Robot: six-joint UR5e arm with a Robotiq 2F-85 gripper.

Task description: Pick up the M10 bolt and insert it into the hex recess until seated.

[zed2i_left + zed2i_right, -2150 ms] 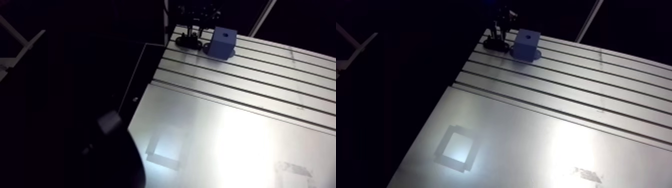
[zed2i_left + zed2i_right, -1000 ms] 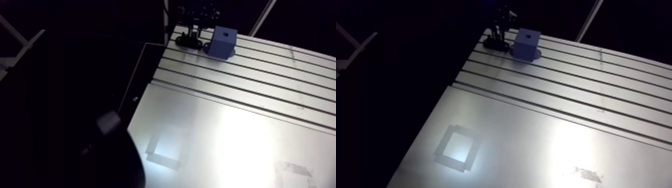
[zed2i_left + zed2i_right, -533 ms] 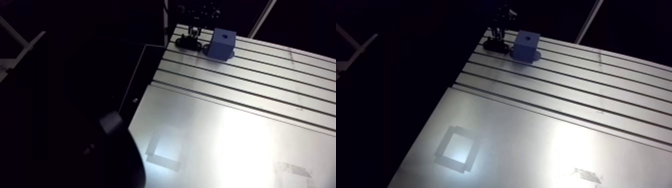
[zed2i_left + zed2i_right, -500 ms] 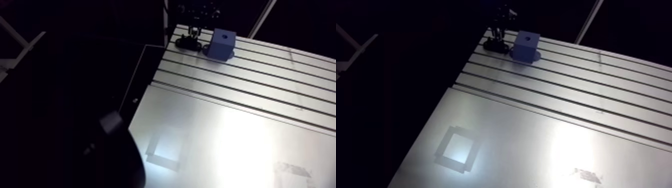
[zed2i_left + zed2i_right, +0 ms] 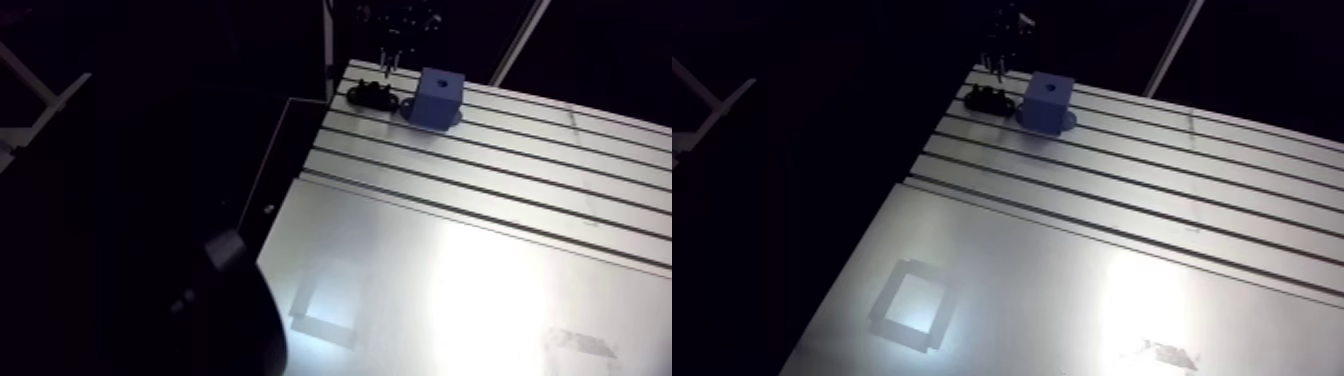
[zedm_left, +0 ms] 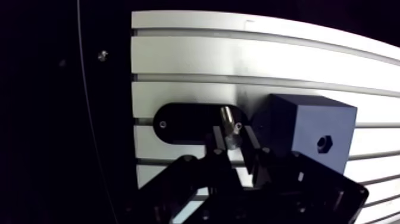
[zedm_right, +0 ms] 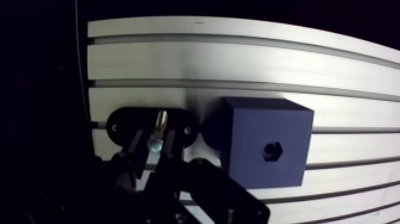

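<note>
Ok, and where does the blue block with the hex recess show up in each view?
Arm view: the blue block stands near the slotted table's far corner.
Wrist view: the blue block sits beside the gripper, which is shut on the M10 bolt; the hex recess faces the camera.
Shared landmark: the black oval plate right beside the block.

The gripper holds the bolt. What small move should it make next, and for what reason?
Probably raise the gripper further, straight up, so the bolt clears the blue block before going sideways. It is shut on the M10 bolt, which hangs over the black holder, while the hex recess in the block's top face lies off to one side.
</note>
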